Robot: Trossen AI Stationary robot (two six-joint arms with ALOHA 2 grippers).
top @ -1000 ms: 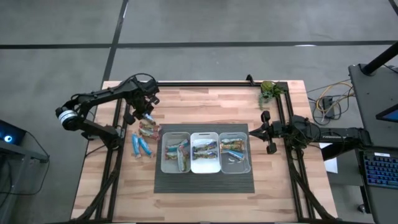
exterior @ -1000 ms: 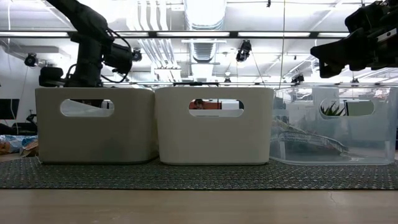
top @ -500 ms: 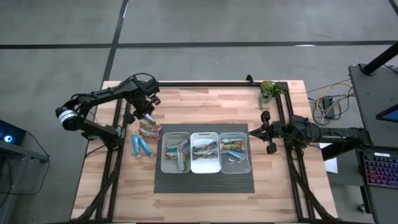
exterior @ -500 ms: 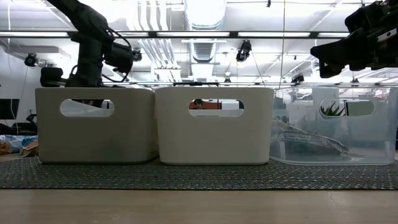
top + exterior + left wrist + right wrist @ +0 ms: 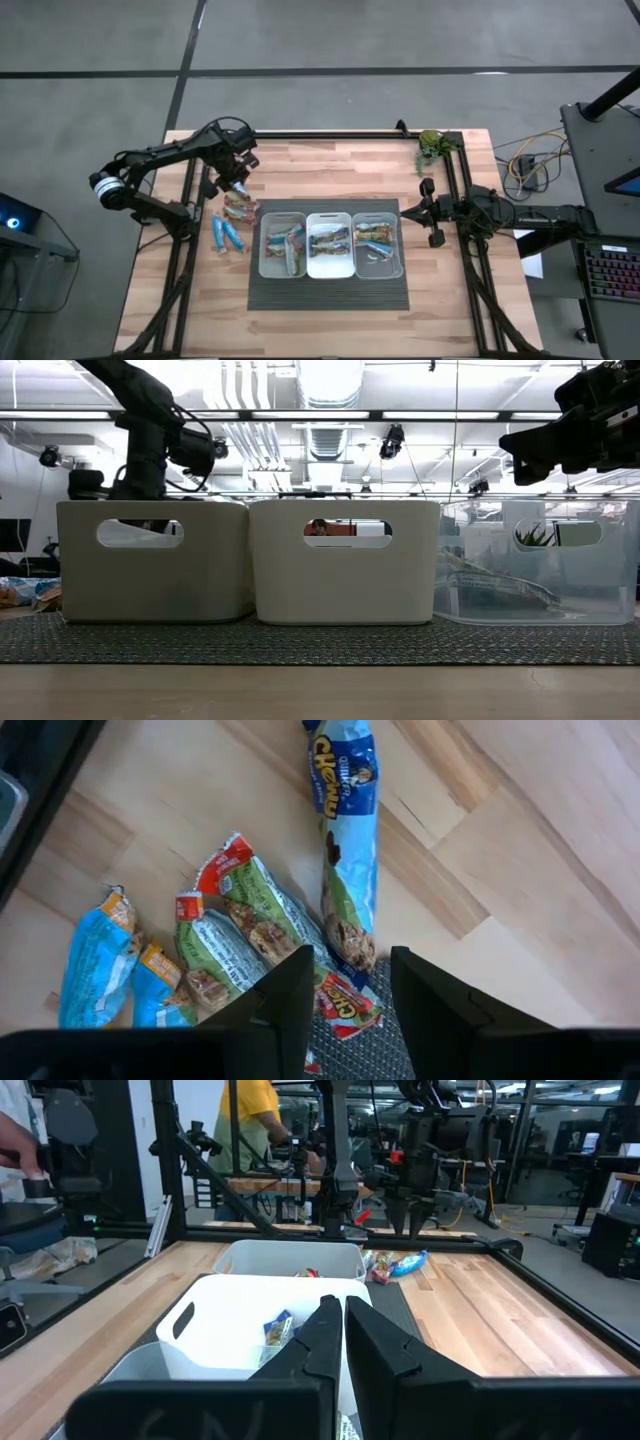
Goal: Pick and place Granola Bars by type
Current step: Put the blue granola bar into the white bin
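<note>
Granola bars lie loose on the wood left of the bins: two blue ones [image 5: 228,233], tan and green-printed ones [image 5: 239,208], and a long blue bar [image 5: 345,830]. More bars fill the three bins [image 5: 331,245] on the dark mat. My left gripper [image 5: 236,183] hangs over the loose pile, pointing down, part open. My right gripper [image 5: 428,211] waits shut and level at the table's right side, clear of everything. My left gripper has nothing between its two fingers, which come from above and point down. Only the bars on the table show in the gap.
A green plant-like object [image 5: 431,146] stands at the far right corner. The black frame rails [image 5: 190,250] run along both table sides. Bare wood lies near the front edge and behind the bins. A person [image 5: 250,1125] stands in the room beyond the table.
</note>
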